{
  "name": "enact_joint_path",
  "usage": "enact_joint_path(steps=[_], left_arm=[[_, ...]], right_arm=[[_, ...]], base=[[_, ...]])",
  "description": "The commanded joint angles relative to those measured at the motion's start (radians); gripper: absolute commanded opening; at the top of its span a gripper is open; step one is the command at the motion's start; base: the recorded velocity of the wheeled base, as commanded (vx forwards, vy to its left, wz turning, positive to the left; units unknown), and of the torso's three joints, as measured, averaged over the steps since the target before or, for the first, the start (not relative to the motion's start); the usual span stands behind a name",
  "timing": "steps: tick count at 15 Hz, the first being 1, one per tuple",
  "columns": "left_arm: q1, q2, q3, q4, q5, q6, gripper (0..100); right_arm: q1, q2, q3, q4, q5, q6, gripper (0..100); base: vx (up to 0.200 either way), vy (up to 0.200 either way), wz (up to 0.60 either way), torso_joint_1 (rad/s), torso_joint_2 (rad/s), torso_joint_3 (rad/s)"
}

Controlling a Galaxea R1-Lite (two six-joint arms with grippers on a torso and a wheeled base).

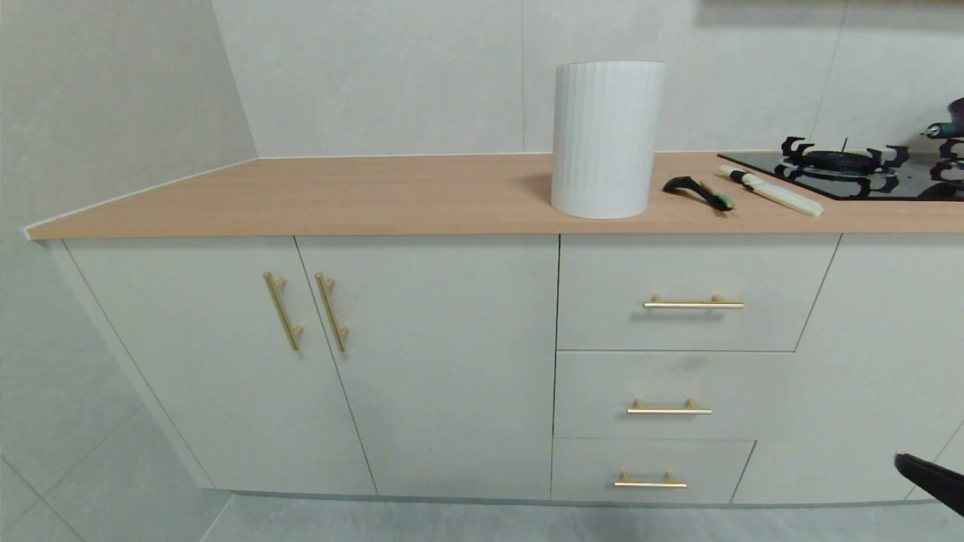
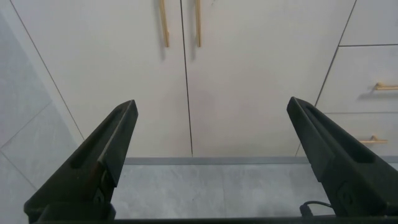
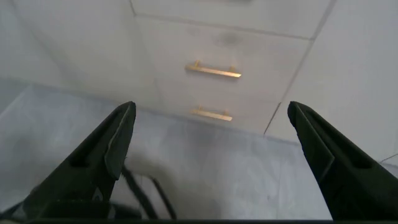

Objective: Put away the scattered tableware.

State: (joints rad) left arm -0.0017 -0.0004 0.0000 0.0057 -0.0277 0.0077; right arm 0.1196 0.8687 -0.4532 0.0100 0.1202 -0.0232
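Nothing stowed yet: black utensil [image 1: 697, 191] and white utensil [image 1: 770, 191] left on worktop [image 1: 301, 192], at 3 o'clock of white ribbed canister [image 1: 607, 139]. Left gripper [image 2: 211, 107] and right gripper [image 3: 211, 109] held wide, empty.

White ribbed cylindrical holder [image 1: 607, 139]: upright on the tabletop [image 1: 339, 192], upper centre-right of the frame, open top. Black curved-handled utensil [image 1: 697, 190]: lying flat just right of the holder, not touching it, green tip toward the front edge. Long cream utensil [image 1: 768, 190]: lying flat, diagonal, right of the black one, with a green and black band near its far end.
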Motion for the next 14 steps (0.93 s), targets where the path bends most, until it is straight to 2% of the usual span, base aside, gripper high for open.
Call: enact_joint_path(steps=[1, 3, 5, 7, 10, 12, 13, 14], left_arm=[[0.0, 0.0, 0.0, 0.0, 0.0, 0.0, 100], [0.0, 0.0, 0.0, 0.0, 0.0, 0.0, 100], [0.0, 0.0, 0.0, 0.0, 0.0, 0.0, 100], [0.0, 0.0, 0.0, 0.0, 0.0, 0.0, 100], [0.0, 0.0, 0.0, 0.0, 0.0, 0.0, 100], [0.0, 0.0, 0.0, 0.0, 0.0, 0.0, 100], [0.0, 0.0, 0.0, 0.0, 0.0, 0.0, 100], [0.0, 0.0, 0.0, 0.0, 0.0, 0.0, 100]], right_arm=[[0.037, 0.487, -0.226, -0.005, 0.007, -0.003, 100], [0.037, 0.661, -0.277, -0.039, 0.006, -0.001, 100], [0.037, 0.828, -0.265, -0.165, -0.014, 0.002, 100], [0.037, 0.955, -0.211, -0.32, -0.073, 0.002, 100], [0.038, 1.142, -0.167, -0.564, -0.086, 0.009, 100], [0.045, 1.262, -0.17, -0.723, -0.143, 0.077, 100], [0.045, 1.267, -0.17, -0.729, -0.145, 0.078, 100], [0.048, 1.357, -0.17, -0.883, -0.174, 0.081, 100]], base=[[0.0, 0.0, 0.0, 0.0, 0.0, 0.0], [0.0, 0.0, 0.0, 0.0, 0.0, 0.0], [0.0, 0.0, 0.0, 0.0, 0.0, 0.0], [0.0, 0.0, 0.0, 0.0, 0.0, 0.0], [0.0, 0.0, 0.0, 0.0, 0.0, 0.0], [0.0, 0.0, 0.0, 0.0, 0.0, 0.0], [0.0, 0.0, 0.0, 0.0, 0.0, 0.0], [0.0, 0.0, 0.0, 0.0, 0.0, 0.0]])
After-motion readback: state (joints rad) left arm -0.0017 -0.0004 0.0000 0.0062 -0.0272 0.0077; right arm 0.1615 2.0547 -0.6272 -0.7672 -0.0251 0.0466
